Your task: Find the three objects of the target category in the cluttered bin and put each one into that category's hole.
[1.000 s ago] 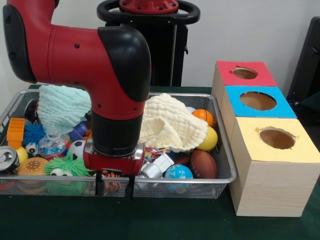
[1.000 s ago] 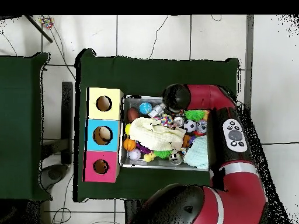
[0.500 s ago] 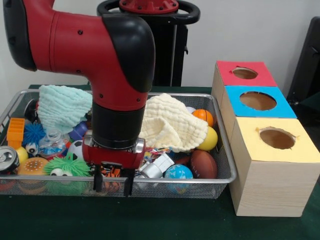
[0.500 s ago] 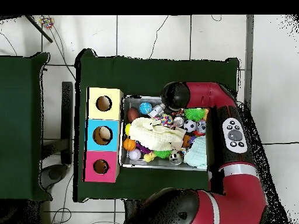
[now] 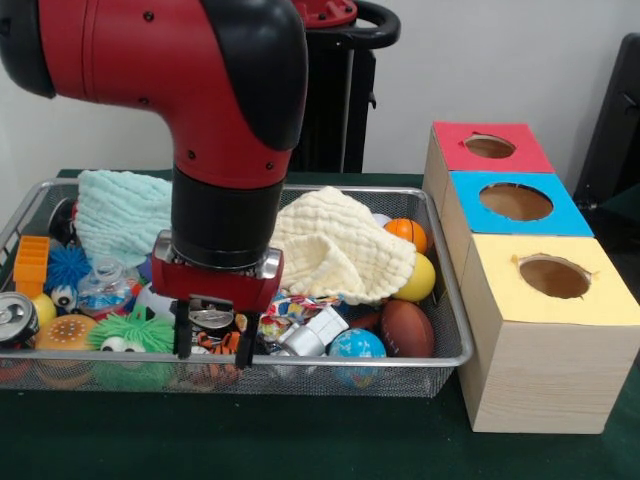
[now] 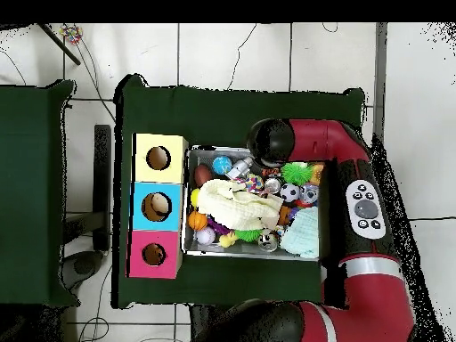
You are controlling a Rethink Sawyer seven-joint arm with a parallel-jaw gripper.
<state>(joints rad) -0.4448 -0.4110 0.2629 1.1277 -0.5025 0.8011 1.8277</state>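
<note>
The bin (image 5: 350, 190), a shallow silver wire-mesh basket, is full of toys and also shows in the overhead view (image 6: 240, 255). The hole (image 5: 489, 146) is in the red top of the farthest wooden box; it also shows in the overhead view (image 6: 153, 255). My gripper (image 5: 212, 352) hangs open at the bin's front edge, just above an orange striped toy (image 5: 216, 344). It holds nothing. In the overhead view the arm's black elbow (image 6: 270, 141) covers the gripper.
The bin holds a yellow cloth (image 5: 340, 245), a mint cloth (image 5: 120, 210), a brown football (image 5: 406, 328), a globe ball (image 5: 355, 347), a basketball (image 5: 406, 233), a yellow ball (image 5: 420, 278), a green fuzzy toy (image 5: 130, 335) and a can (image 5: 15, 318). Blue-topped (image 5: 516, 202) and yellow-topped (image 5: 553, 277) boxes stand beside the red one.
The gripper has risen a little and moved to the picture's left along the bin's front edge in the front view. Its fingers stay spread and empty.
</note>
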